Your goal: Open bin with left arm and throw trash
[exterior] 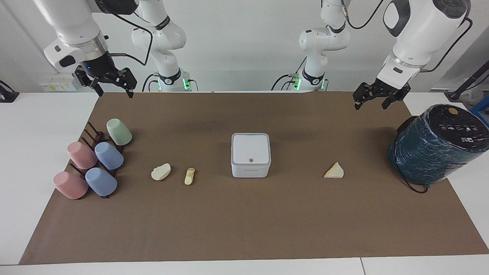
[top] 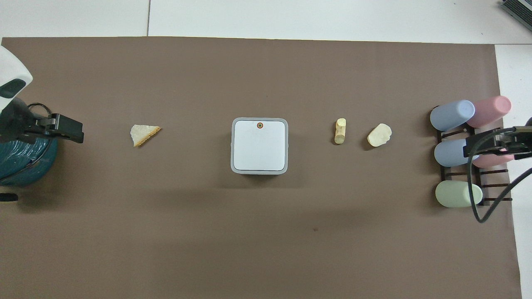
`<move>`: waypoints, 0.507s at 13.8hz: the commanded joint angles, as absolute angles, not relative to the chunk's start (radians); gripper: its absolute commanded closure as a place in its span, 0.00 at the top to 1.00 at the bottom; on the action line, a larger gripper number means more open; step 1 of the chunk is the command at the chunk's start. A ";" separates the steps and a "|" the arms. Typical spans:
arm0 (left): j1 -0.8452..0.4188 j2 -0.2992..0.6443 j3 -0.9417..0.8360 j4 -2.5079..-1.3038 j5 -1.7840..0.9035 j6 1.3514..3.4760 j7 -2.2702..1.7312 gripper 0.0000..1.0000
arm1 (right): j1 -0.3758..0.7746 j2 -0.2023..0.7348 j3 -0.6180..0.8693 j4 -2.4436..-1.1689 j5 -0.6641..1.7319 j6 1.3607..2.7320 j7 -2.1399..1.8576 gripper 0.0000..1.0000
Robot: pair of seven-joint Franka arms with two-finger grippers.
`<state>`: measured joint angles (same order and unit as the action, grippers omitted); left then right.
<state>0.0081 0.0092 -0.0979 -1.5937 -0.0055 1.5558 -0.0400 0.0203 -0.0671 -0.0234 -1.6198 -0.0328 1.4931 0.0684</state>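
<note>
**Reader:** So, where is everything on the table?

**Describer:** A brown mat (exterior: 244,229) covers the table. The bin (exterior: 250,154), a small white square box with a grey rim, sits near the middle of it, lid shut, with a small orange dot (exterior: 250,160) on the lid's edge farthest from the robots. That dot is probably the spot to press, so the lid has to be opened before anything can go in.

**Reader:** And the trash?

**Describer:** Three pale scraps lie flat on the mat, roughly in a row with the bin. A triangular wedge (exterior: 334,170) lies toward the left arm's end. A finger-shaped bit (exterior: 189,176) and a lumpy blob (exterior: 161,172) lie toward the right arm's end, near each other but apart.

**Reader:** What are the arms doing?

**Describer:** Both wait, raised. The left gripper (exterior: 376,100) hangs above the mat near a large dark-teal wrapped cylinder (exterior: 435,147), its fingers apart and holding nothing. The right gripper (exterior: 112,88) hangs above the mat's edge near a rack of pastel cups (exterior: 95,162), fingers likewise spread and empty.

**Reader:** How far along is the task?

**Describer:** By my reading, nothing is done yet: lid closed, all scraps outside.
</note>
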 commanded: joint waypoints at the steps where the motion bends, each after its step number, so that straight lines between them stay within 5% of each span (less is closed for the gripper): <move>1: 0.012 -0.021 -0.095 -1.629 -0.011 1.580 -0.046 1.00 | 0.015 -0.064 -0.018 -1.608 -0.023 1.468 0.046 1.00; 7: 0.012 -0.021 -0.095 -1.629 -0.011 1.572 -0.044 1.00 | 0.015 -0.067 -0.015 -1.614 -0.021 1.485 0.060 1.00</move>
<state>0.0081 0.0092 -0.0979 -1.5937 -0.0055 1.5570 -0.0400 0.0221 -0.0672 -0.0212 -1.6197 -0.0324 1.4891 0.0684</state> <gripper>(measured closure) 0.000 0.000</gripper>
